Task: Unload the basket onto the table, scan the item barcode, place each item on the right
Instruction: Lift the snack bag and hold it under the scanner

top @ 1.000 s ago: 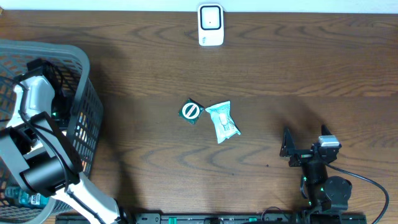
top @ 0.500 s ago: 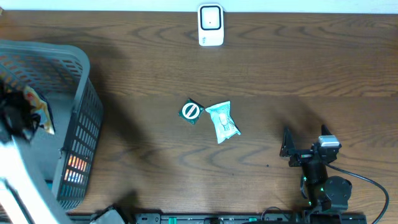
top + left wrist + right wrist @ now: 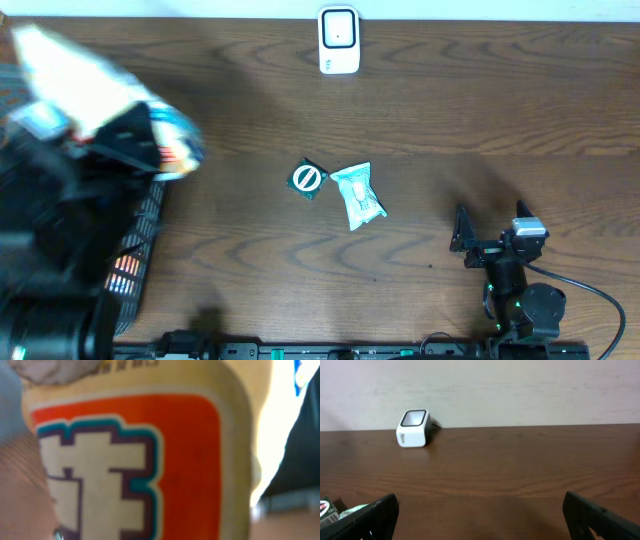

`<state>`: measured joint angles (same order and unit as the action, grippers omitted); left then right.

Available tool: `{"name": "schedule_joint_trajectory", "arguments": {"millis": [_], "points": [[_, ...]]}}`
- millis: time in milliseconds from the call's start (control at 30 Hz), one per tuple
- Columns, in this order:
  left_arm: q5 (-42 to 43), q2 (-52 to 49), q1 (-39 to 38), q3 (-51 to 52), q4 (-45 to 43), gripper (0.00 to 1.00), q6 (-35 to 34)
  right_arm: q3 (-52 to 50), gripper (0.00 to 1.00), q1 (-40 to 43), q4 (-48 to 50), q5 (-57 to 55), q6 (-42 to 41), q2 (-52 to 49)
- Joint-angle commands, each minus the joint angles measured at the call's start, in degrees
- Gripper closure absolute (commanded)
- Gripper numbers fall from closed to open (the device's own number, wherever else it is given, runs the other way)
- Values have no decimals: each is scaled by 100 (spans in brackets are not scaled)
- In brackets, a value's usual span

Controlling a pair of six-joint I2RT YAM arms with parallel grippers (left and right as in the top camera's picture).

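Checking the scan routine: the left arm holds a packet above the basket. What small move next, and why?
Probably carry the packet, shut in the left gripper, toward the white scanner; it hangs by the basket rim, far from the scanner.

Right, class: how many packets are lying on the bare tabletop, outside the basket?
2: a dark green square packet near the middle and a pale green pouch just beside it. The left gripper holds an orange-labelled packet aloft; the basket may hide more.
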<state>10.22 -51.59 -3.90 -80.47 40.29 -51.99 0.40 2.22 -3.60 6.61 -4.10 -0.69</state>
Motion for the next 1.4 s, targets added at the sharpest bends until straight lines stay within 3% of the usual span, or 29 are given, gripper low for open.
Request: {"name": "schedule_joint_trajectory", "arguments": {"millis": [0,200,567,967,1100,1167,1233,1300,1367], "points": [[70,-691,-994,-39,-166,93,977,-9,1,-39,-13,-4,-55,22],[72,-2291,-2326,-39,-1115,93,1172,-9,1,-39,-13,-4,-55,22],[74,-5329,-3805,-39,-3222,92,990,-9,1,-39,-13,-4,-55,22],[72,-6693,-4081,-39,-3353,89,988,-9,1,-39,-13,-4,-55,22],[72,-6699,-4081,-39,-3353,88,546,-9,1,-39,-13,-4,-55,22],[76,-6669,-4081,-39,-3348,83,83,-9,1,-39,-13,-4,-55,22],[184,-6612,-4081,-42,-3351,64,-315,-9,1,-39,-13,-4,-55,22],[273,-6520,-4081,-63,-3346,34,-341,-9,1,-39,-13,-4,-55,22],[260,-6349,-4068,-142,-3165,20,-334,-9,1,-39,-13,-4,-55,22]]}}
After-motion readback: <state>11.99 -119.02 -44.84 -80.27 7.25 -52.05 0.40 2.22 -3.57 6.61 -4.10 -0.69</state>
